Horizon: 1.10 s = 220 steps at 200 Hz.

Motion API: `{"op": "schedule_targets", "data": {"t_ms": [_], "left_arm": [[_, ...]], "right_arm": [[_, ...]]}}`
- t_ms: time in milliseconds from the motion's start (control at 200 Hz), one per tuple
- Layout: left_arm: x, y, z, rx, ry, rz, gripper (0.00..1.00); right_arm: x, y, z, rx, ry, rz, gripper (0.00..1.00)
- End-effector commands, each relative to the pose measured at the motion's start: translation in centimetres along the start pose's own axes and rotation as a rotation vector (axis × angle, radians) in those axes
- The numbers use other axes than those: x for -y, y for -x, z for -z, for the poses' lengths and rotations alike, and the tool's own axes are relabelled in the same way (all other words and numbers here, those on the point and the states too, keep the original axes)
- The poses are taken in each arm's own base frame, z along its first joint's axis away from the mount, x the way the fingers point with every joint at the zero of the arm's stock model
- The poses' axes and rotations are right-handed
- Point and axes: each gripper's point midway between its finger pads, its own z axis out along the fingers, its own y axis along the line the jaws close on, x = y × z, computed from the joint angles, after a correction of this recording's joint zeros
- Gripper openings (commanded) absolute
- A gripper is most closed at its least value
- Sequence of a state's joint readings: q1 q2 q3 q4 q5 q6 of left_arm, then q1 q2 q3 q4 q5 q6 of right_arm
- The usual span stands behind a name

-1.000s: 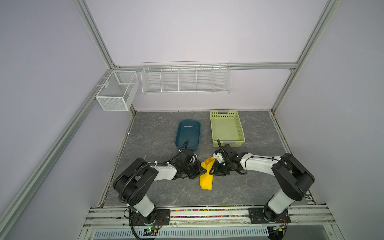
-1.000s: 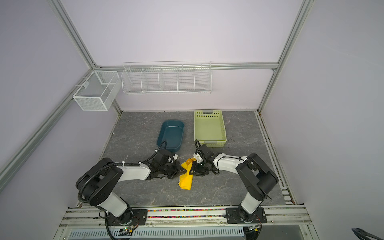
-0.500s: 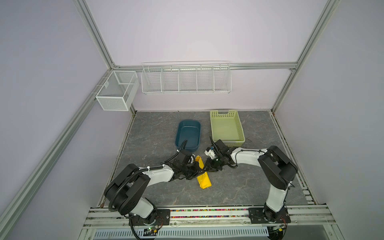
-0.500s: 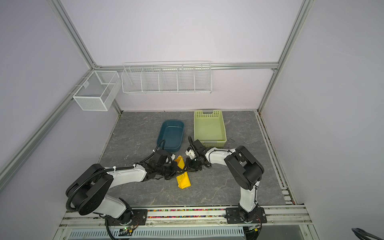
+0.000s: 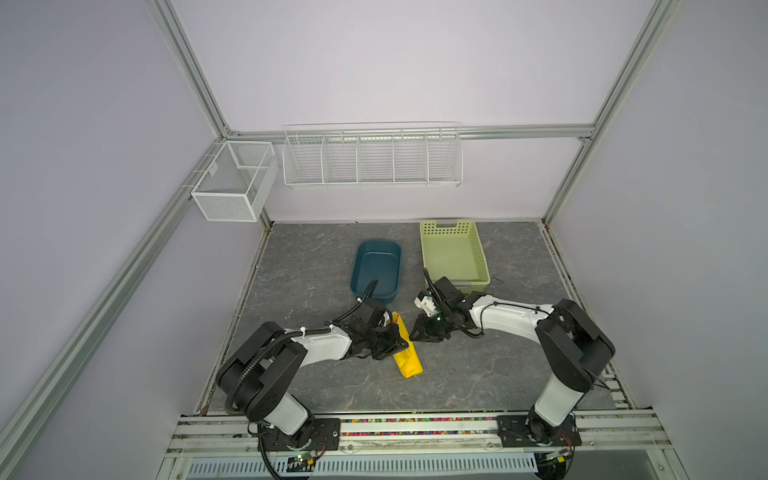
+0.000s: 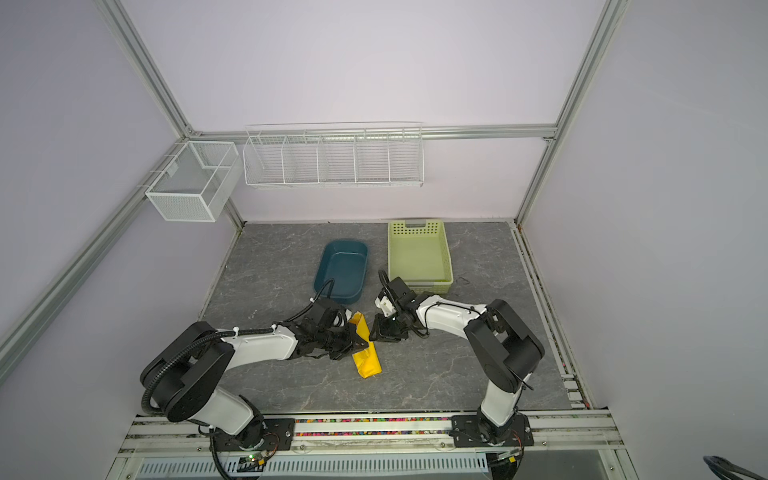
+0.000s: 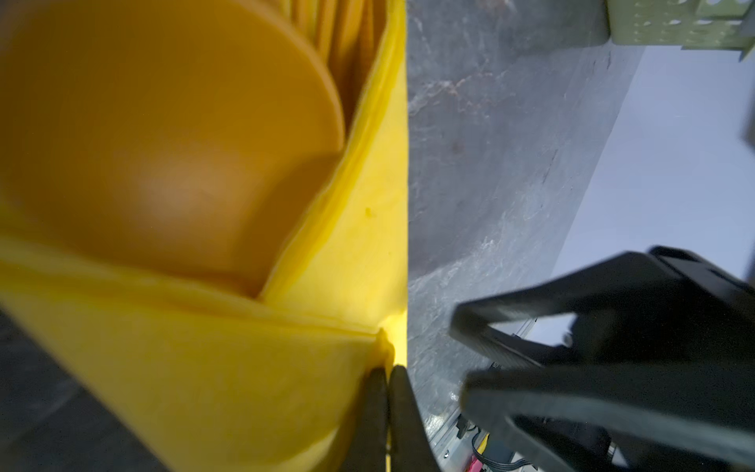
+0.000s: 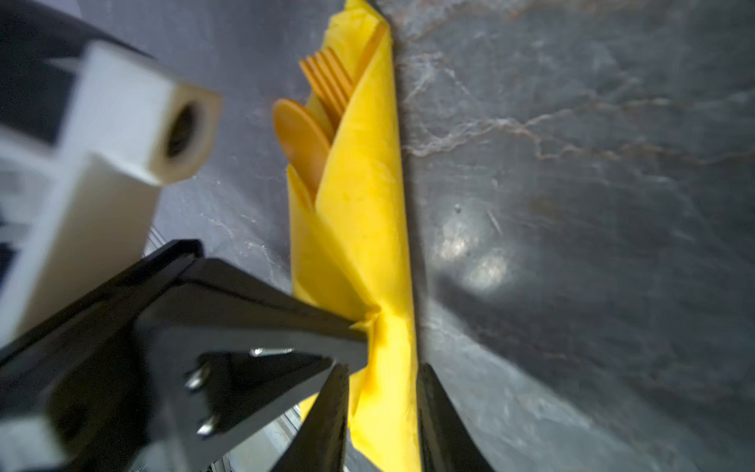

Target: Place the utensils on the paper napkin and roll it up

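Observation:
The paper napkin (image 5: 409,357) (image 6: 368,359) lies mid-table as a narrow yellow roll around the utensils. From its far end stick out an orange spoon bowl (image 8: 302,139) (image 7: 163,143) and fork tines (image 8: 327,81); the knife's blade shows beside the tines. My left gripper (image 5: 398,343) (image 6: 360,343) (image 7: 386,376) comes in from the left and is shut on the roll's folded edge (image 8: 369,323). My right gripper (image 5: 415,333) (image 6: 375,332) (image 8: 382,370) sits at the roll's right side. Its fingers (image 8: 331,408) are apart and straddle the roll, seemingly without squeezing it.
A dark blue tub (image 5: 378,244) and a pale green perforated basket (image 5: 482,257) stand behind the arms, the basket close to the right arm's wrist. White wire baskets (image 5: 372,156) hang on the back wall. Bare grey tabletop (image 5: 478,374) lies in front of the roll.
The napkin has gone from a wider, loose fold to a tighter, straighter roll. My right gripper moved left to the roll and its jaws narrowed, then widened. The left gripper stayed shut on the edge.

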<state>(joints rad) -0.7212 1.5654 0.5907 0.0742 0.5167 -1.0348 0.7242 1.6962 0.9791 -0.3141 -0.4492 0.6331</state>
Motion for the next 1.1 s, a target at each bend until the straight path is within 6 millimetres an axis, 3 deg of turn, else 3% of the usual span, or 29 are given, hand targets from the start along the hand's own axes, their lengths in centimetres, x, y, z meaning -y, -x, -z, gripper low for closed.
{"op": "schedule_targets", "data": {"t_ms": [0, 50, 80, 210, 285, 450, 760, 1095], "left_arm": [[0.7, 0.5, -0.4, 0.013, -0.01, -0.018, 0.0], [0.7, 0.5, -0.4, 0.012, -0.011, -0.017, 0.0], [0.7, 0.6, -0.4, 0.013, -0.013, -0.018, 0.0], [0.8, 0.6, -0.4, 0.015, -0.015, -0.019, 0.0], [0.7, 0.6, -0.4, 0.013, -0.012, -0.017, 0.0], [0.6, 0.4, -0.5, 0.006, -0.011, -0.016, 0.0], [0.8, 0.5, -0.5, 0.001, -0.015, -0.018, 0.0], [0.7, 0.4, -0.3, 0.008, -0.013, -0.019, 0.0]], "right_arm": [[0.7, -1.6, 1.1, 0.009, -0.033, -0.041, 0.31], [0.1, -1.9, 1.5, 0.027, 0.0, -0.052, 0.29], [0.5, -3.0, 1.3, 0.013, 0.013, -0.076, 0.26], [-1.1, -5.2, 0.7, -0.002, 0.135, -0.126, 0.13], [-1.9, -6.2, 0.2, -0.013, 0.192, -0.147, 0.1], [-3.2, -7.0, -1.0, -0.011, 0.246, -0.164, 0.1], [-2.6, -7.6, -3.0, -0.043, 0.209, -0.177, 0.09], [-1.9, -8.7, -3.3, -0.063, 0.182, -0.18, 0.09]]}}
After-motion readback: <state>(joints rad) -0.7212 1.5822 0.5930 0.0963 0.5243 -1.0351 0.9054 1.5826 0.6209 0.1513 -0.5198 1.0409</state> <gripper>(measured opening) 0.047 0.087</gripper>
